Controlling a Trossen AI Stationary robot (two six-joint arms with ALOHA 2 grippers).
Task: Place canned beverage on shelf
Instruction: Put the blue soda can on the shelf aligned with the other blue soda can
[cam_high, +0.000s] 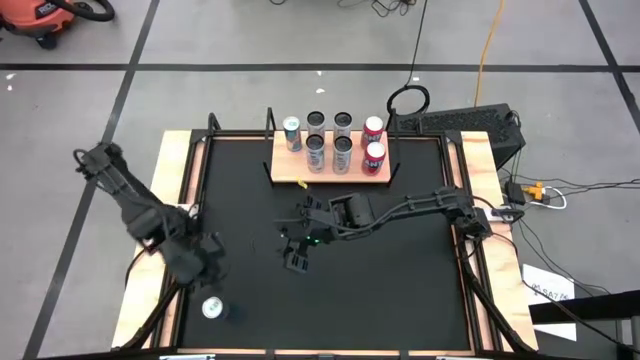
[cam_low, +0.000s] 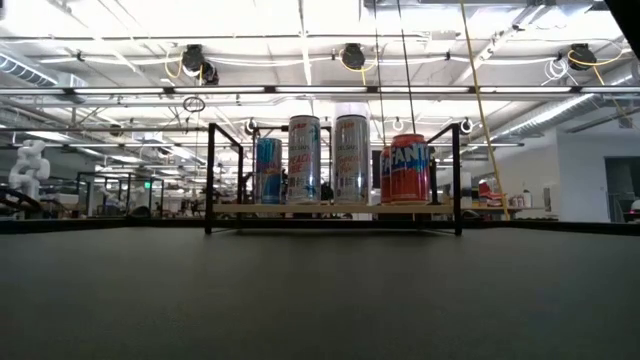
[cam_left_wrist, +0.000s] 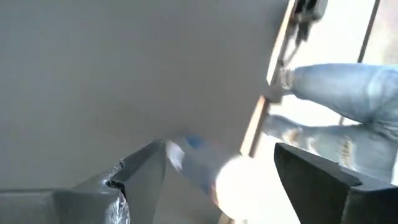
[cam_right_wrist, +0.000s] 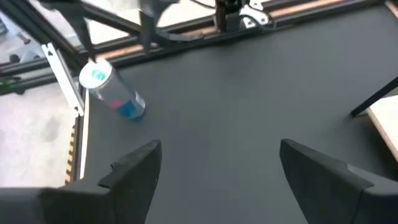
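Left gripper (cam_high: 203, 268) open, blue-sided can (cam_high: 213, 309) standing upright

The left gripper (cam_high: 203, 262) hangs over the mat's (cam_high: 400, 290) near-left part, and a lone can (cam_high: 213, 309) stands just nearer the front edge than it. The right gripper (cam_high: 297, 248) is near the mat's middle, its fingers spread and empty. Beyond it sits the shelf (cam_high: 285, 171), carrying 7 upright cans (2 of them red (cam_high: 374, 157), at the right end).
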